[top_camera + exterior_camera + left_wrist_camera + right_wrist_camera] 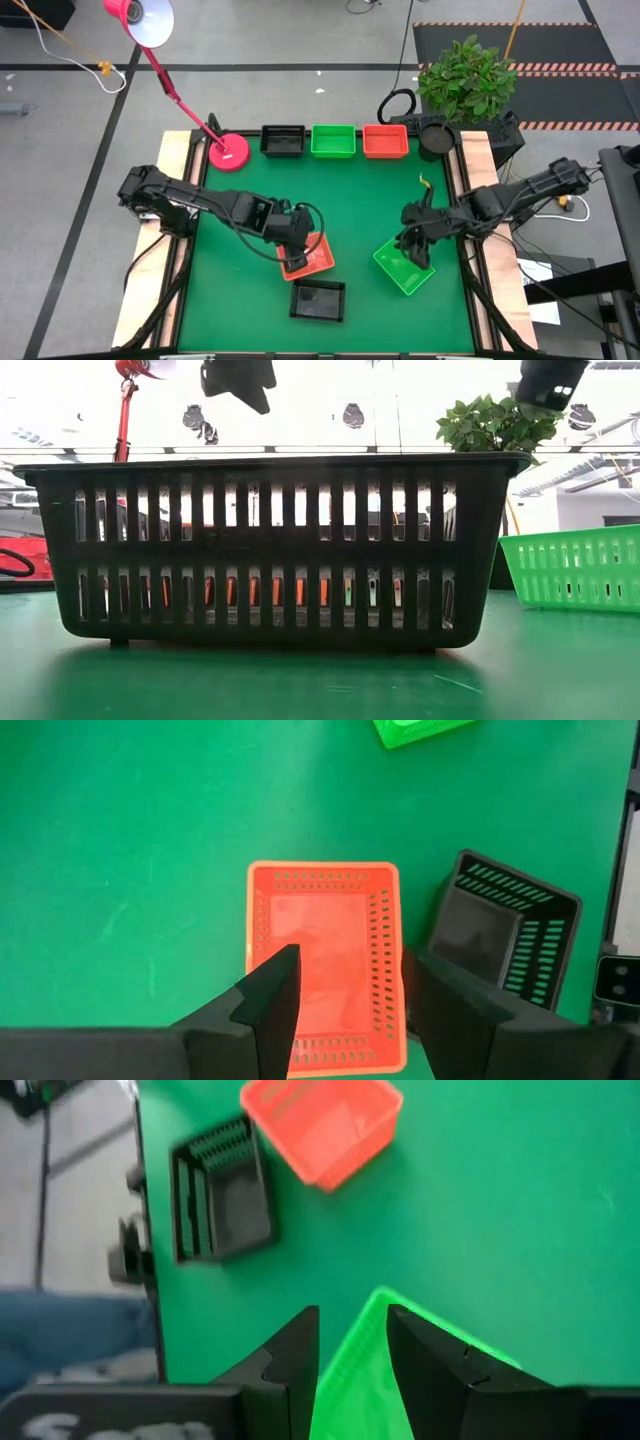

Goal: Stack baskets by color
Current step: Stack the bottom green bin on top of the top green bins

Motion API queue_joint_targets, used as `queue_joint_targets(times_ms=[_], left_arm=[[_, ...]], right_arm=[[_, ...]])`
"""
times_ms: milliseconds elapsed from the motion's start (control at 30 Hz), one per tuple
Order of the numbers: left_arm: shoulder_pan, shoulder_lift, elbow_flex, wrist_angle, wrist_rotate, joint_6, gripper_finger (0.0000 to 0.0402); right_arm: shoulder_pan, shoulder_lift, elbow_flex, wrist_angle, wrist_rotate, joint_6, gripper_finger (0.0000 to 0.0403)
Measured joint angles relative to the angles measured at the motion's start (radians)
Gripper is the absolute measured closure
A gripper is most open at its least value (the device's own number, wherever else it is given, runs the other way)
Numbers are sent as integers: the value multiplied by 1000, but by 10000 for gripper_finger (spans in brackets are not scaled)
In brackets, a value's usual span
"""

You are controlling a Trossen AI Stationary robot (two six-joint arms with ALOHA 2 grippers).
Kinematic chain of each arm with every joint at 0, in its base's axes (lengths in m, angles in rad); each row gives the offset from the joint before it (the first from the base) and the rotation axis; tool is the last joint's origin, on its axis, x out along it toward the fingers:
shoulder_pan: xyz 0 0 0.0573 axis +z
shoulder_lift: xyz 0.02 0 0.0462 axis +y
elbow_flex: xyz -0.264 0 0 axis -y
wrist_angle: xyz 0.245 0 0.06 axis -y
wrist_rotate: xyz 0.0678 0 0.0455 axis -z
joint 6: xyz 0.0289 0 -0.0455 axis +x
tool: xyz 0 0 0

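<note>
- Three loose baskets are lying on the near half of the table [220, 330]: an orange-red basket [310, 257] left of centre, a black basket [318, 300] just in front of it, and a green basket [405, 267] to the right, turned at an angle.
- Three more are sitting in a row at the far edge: a far black basket [283, 141], a far green basket [333, 141] and a far orange-red basket [385, 141], side by side.
- The left hand [345, 1010] is hanging over the loose orange-red basket with its jaws apart, high above it; it is not yet gripping.
- The right hand [352, 1355] is poised over a corner of the loose green basket, jaws apart with the rim well below them, not visibly pinching it.
- Doing this step well, I judge, means each hand sinking until one wall sits squarely between the fingers, closing firmly, then lifting level so each basket can nest into its colour match in the far row.
- The high view is giving the whole layout; only the wrist views are showing the gaps between the fingers.
- The low view is almost filled by the loose black basket's wall, with the green one showing beside it, and is showing both hands' fingers at its top edge.
</note>
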Motion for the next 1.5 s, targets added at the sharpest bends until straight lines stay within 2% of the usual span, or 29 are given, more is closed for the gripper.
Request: queue_joint_targets(times_ms=[233, 467, 700, 967, 1500], left_arm=[[1, 0, 0, 2, -1, -36, 225], [5, 0, 0, 29, -6, -42, 225], [5, 0, 0, 29, -7, -42, 225], [5, 0, 0, 29, -9, 2, 224], [85, 0, 1, 8, -34, 71, 225]], right_arm=[[95, 0, -63, 0, -2, 32, 281], [196, 0, -221, 180, -33, 121, 237], [298, 0, -380, 340, -30, 310, 195], [334, 6, -458, 523, -23, 328, 200], [333, 182, -472, 553, 26, 354, 205]])
